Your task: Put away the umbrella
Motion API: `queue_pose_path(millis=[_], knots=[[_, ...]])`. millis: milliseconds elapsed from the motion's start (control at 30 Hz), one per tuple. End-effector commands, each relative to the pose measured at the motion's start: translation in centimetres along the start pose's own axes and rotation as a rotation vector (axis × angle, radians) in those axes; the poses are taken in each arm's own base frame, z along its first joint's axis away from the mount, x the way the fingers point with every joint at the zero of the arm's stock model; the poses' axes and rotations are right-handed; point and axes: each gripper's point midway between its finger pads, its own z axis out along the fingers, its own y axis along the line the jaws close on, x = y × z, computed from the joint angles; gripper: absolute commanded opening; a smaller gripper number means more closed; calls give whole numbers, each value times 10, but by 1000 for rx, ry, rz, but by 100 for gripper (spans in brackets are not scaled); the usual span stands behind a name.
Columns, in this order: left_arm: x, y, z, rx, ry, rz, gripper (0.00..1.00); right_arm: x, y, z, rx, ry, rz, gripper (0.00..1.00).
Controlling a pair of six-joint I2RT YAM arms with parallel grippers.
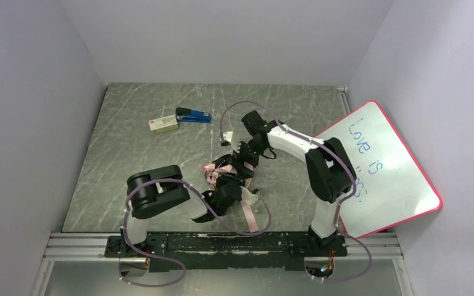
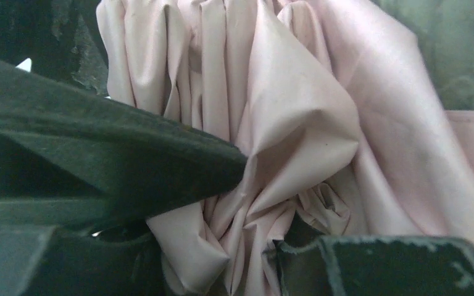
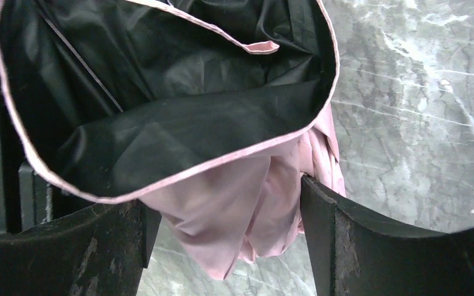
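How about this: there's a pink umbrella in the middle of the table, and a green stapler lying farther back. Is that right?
Almost. The stapler is blue, not green, as the top external view shows. The rest is right: the pink umbrella is in the middle of the table, and the stapler lies farther back.

Your left arm (image 1: 160,192) and right arm (image 1: 327,172) pair white link shells with bulky black joint housings; a lilac cable (image 1: 245,103) loops along each, the matte black fingers (image 3: 370,246) show scuffed, greyed edges, and both bases sit on a black plate (image 1: 234,243) over a silver rail (image 1: 80,246)
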Motion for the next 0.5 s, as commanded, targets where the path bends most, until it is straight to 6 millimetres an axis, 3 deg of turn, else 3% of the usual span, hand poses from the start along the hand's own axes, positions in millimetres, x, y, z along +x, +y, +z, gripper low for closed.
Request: queue_pose_path(millis=[0, 300, 400, 467], knots=[[9, -41, -4, 126, -6, 88, 38, 10, 10, 18, -47, 52, 4, 82], [7, -35, -6, 120, -13, 48, 41, 48, 4, 48, -34, 145, 54, 77], [5, -30, -7, 116, -21, 23, 43, 54, 0, 53, -23, 155, 59, 69], [4, -28, -8, 120, -24, 8, 45, 55, -2, 55, -16, 156, 61, 59]])
